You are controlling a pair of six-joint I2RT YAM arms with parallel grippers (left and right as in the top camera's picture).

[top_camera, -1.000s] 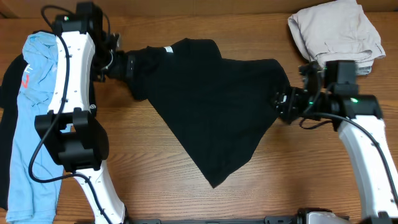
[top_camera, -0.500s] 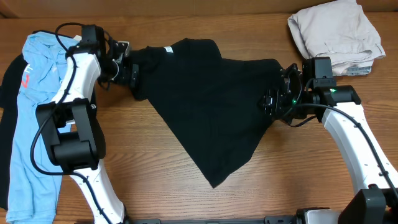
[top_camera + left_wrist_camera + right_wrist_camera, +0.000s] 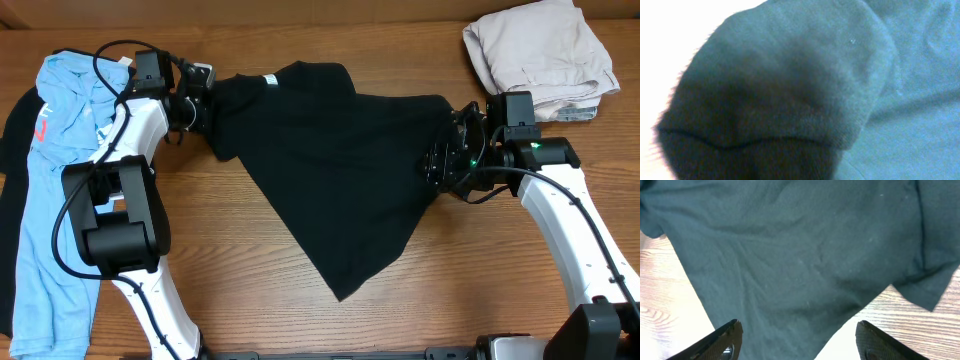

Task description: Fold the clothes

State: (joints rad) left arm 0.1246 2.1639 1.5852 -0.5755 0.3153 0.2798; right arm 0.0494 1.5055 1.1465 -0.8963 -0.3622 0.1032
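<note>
Black T-shirt: a plain black, soft-fabric T-shirt (image 3: 340, 170) lies spread over the middle of the brown wooden tabletop (image 3: 250, 280). It stretches from one arm to the other, and one long corner tapers to a point toward the near edge.
Label: a small white label (image 3: 268, 81) shows on the shirt's far-left part, close to the left arm.
Left fingers: the left fingers (image 3: 203, 104) sit at the shirt's left sleeve end. They are closed tight, with the bunched black cloth pinched between them. The left wrist view shows only a rounded fold of dark fabric with a stitched hem (image 3: 755, 142), seen very close. The fingers themselves do not appear in it.
Right fingers: the right fingers (image 3: 722, 342) stand wide apart over the shirt's right edge, with cloth lying in the gap and nothing gripped. From overhead they hover above the shirt's right corner (image 3: 440, 160).
Shirt's right side: in the right wrist view the fabric is lightly wrinkled, and a sleeve flap (image 3: 935, 287) lies out over bare wood.
Light blue tee: a light blue tee with a red print (image 3: 55, 200) lies lengthwise along the left side of the tabletop, partly under the left arm.
Dark garment: a black garment (image 3: 10, 140) pokes out from beneath the blue tee at the far left edge.
Beige pile: folded beige garments (image 3: 540, 50) sit in the far right corner, just beyond the right arm and apart from the black shirt.
</note>
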